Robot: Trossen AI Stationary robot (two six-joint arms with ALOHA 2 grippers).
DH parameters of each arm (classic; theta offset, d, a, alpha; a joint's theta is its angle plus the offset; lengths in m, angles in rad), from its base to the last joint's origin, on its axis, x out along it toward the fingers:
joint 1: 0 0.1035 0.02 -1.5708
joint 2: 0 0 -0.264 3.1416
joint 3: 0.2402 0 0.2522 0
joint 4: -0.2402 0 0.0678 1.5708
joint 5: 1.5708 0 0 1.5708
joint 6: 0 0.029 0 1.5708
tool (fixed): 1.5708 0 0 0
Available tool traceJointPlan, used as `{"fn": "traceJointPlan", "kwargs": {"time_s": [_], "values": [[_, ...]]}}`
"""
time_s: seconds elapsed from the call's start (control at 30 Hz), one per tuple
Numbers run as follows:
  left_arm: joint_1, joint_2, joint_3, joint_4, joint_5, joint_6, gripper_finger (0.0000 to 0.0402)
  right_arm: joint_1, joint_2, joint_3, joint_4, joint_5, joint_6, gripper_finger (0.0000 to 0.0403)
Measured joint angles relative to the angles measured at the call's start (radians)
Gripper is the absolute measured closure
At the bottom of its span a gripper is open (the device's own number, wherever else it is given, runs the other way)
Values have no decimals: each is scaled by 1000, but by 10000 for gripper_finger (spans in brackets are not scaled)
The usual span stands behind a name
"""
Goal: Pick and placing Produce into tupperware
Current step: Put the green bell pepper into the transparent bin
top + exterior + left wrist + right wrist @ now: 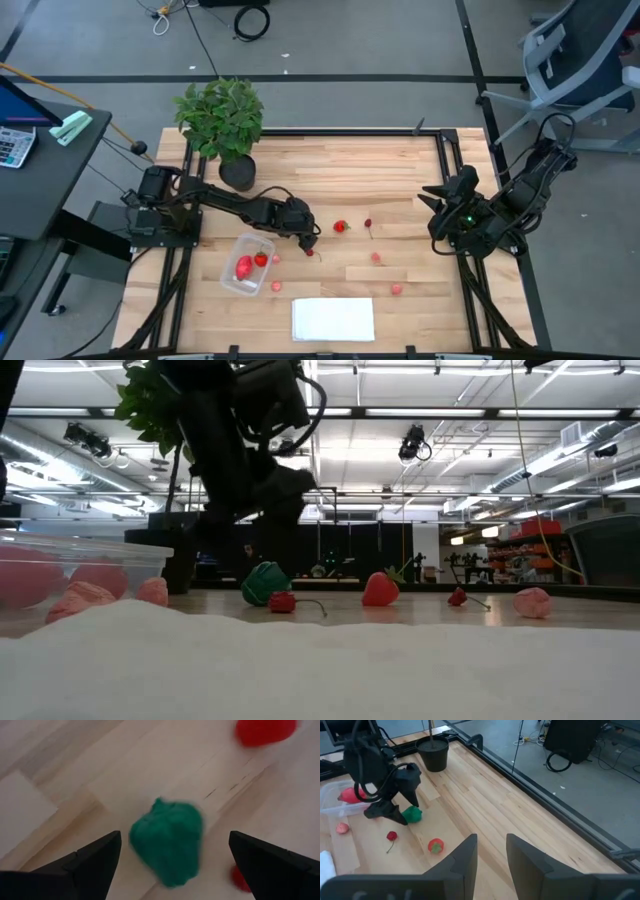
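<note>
The produce lies scattered on the wooden table. A green piece (pixel 167 847) sits between the fingers of my open left gripper (pixel 174 836), which slants down over it without touching. Beside it lie a red cherry (pixel 310 252), a strawberry (pixel 341 227), another cherry (pixel 368 224) and two pink pieces (pixel 376 257) (pixel 397 289). The clear tupperware (pixel 232 280) stands left of my left gripper (pixel 308 238) and holds red pieces (pixel 245 266). A pink piece (pixel 277 286) lies next to the tub. My right gripper (pixel 435 198) waits raised at the table's right side, slightly open and holding nothing.
A potted plant (pixel 222 120) stands at the far left of the table, behind my left arm. A flat white sheet (pixel 333 319) lies at the near edge. Bare wood shows between the produce and the right arm.
</note>
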Motion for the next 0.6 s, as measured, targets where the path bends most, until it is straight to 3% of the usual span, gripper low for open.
{"fn": "traceJointPlan", "kwargs": {"time_s": [0.33,0.6], "values": [[13,29,0,40,-3,50,36,0,0,0,14,0,0,292],[27,29,0,38,-4,43,122,0,0,0,22,0,0,291]]}}
